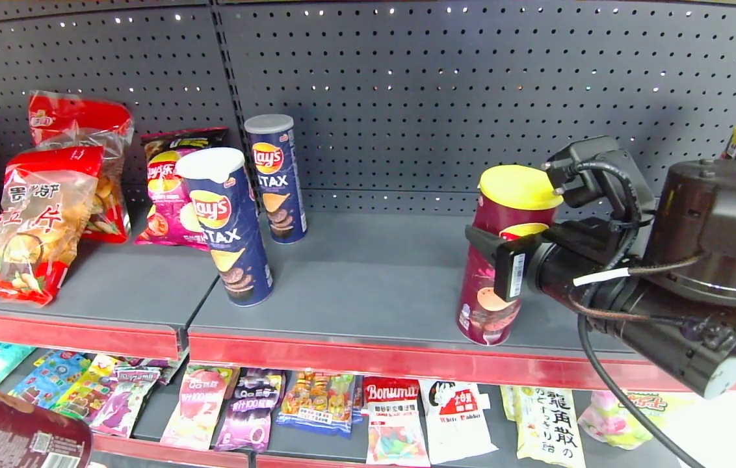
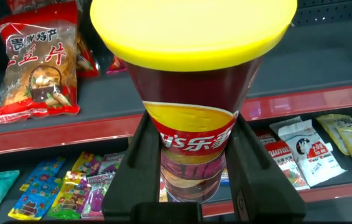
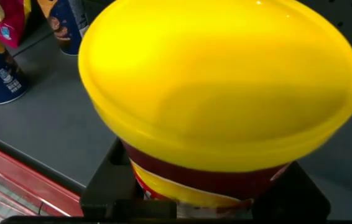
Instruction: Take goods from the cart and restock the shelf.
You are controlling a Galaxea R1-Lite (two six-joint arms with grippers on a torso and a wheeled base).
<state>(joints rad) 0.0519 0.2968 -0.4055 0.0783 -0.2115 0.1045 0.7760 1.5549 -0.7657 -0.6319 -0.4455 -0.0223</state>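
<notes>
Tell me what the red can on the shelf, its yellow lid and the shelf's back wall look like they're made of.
Red can: probably printed cardboard tube, glossy; straight sides with wrapped artwork. Yellow lid: likely plastic, smooth with a moulded rim. Back wall: seemingly painted metal pegboard, matte grey, with regular punched holes.

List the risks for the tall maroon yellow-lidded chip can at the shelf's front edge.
The tall maroon yellow-lidded can, clamped in the right gripper, stands at the grey shelf's red front lip; released there, it may topple off. The arm's loose black cable hangs before the lower shelf's packets and could snag.
</notes>
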